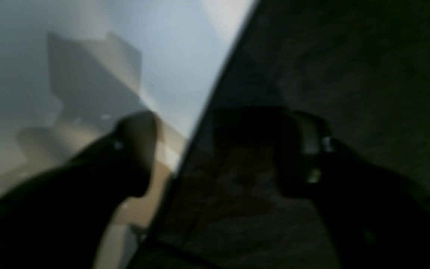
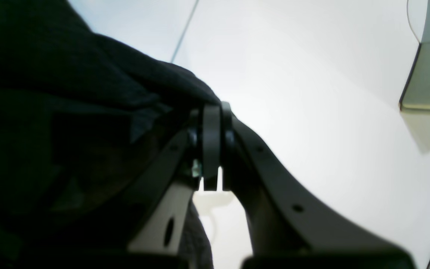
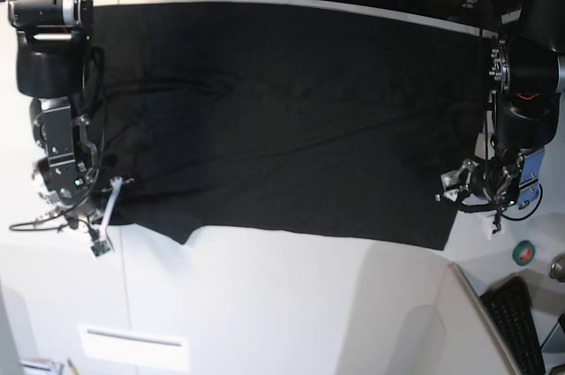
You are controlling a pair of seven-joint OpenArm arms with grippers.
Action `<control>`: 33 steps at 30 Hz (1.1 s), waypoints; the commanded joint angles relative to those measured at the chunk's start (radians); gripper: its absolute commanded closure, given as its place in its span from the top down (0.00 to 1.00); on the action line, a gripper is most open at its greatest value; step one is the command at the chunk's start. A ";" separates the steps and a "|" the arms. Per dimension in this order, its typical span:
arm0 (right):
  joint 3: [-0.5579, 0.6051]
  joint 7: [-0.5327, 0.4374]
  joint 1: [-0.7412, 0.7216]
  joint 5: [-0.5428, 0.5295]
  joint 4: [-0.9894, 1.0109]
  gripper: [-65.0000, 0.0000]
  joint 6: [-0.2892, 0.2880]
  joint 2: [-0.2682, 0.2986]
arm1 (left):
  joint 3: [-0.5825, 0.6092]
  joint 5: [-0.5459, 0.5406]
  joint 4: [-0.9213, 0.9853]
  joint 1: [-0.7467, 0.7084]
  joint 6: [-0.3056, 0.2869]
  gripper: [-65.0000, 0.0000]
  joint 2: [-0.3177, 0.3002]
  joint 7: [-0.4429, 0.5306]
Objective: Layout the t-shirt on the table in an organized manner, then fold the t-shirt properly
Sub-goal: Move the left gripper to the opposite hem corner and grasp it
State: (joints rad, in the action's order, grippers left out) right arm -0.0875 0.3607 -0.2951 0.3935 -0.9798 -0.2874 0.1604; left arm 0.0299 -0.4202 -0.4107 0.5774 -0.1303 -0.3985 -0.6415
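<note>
Right hand [image 2: 212,112] clenched on t-shirt [image 3: 291,119] edge — left hand [image 1: 222,149] parted, straddling hem.

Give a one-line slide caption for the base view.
Black t-shirt spread across the white table, one gripper at each side edge.
</note>
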 commanded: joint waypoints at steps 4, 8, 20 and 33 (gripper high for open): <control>-0.005 -0.018 -0.020 0.000 -0.017 0.00 0.009 0.012 | 0.000 -0.016 -0.006 0.003 -0.009 0.36 -0.007 -0.016; -0.005 -0.019 -0.014 0.000 -0.017 0.00 0.009 0.012 | -0.009 -0.019 -0.014 0.005 -0.009 0.00 -0.007 -0.021; -0.005 -0.019 -0.014 0.000 -0.017 0.00 0.009 0.012 | -0.025 -0.026 -0.307 -0.090 -0.007 0.00 -0.014 -0.182; -0.005 -0.019 -0.014 0.000 -0.017 0.00 0.009 0.012 | -0.367 -0.018 -0.861 -0.463 -0.007 0.00 0.008 -0.447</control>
State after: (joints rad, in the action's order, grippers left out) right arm -0.0879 0.3592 -0.2813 0.3931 -0.9798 -0.2874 0.1623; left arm -0.3321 -0.4419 -1.2606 0.1047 -0.1379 -0.3782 -1.0821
